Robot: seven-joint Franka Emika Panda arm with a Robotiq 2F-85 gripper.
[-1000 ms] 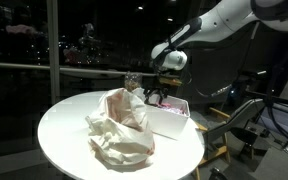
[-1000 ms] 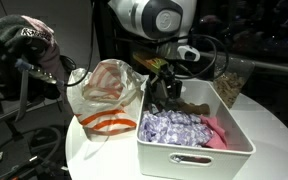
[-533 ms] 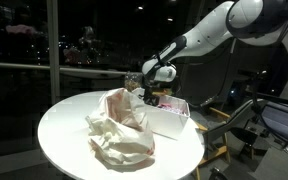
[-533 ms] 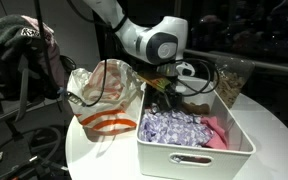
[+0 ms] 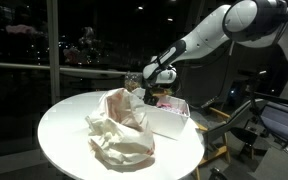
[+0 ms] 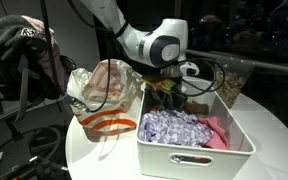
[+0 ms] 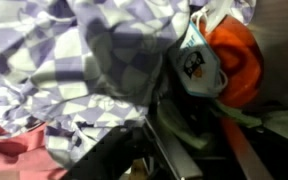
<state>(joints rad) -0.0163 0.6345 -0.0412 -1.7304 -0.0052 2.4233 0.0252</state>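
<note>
My gripper point(image 6: 167, 100) reaches down into the far end of a white bin point(image 6: 199, 155) on the round table, close to the bin's wall beside a crumpled plastic bag point(image 6: 104, 90). In both exterior views its fingertips are buried among the clothes. In the wrist view the gripper point(image 7: 149, 150) sits over a dark garment point(image 7: 199, 125), with one finger point(image 7: 174, 145) showing as a pale bar. A purple checked cloth point(image 7: 74, 50) fills the upper left, and a pink cloth point(image 7: 14, 160) lies at the lower left. How far the jaws stand apart is not clear.
The bin point(image 5: 169, 122) and the bag point(image 5: 119, 125) share a round white table point(image 5: 64, 130). An orange and white item point(image 7: 239, 55) lies beside the dark garment. A clear container point(image 6: 234, 80) stands behind the bin. Dark bags and clothes point(image 6: 24, 40) hang off a chair.
The arm has lowered, bringing my gripper from above the bin down into the clothes at the end next to the bag. Bin, bag and cloths have stayed where they were.
</note>
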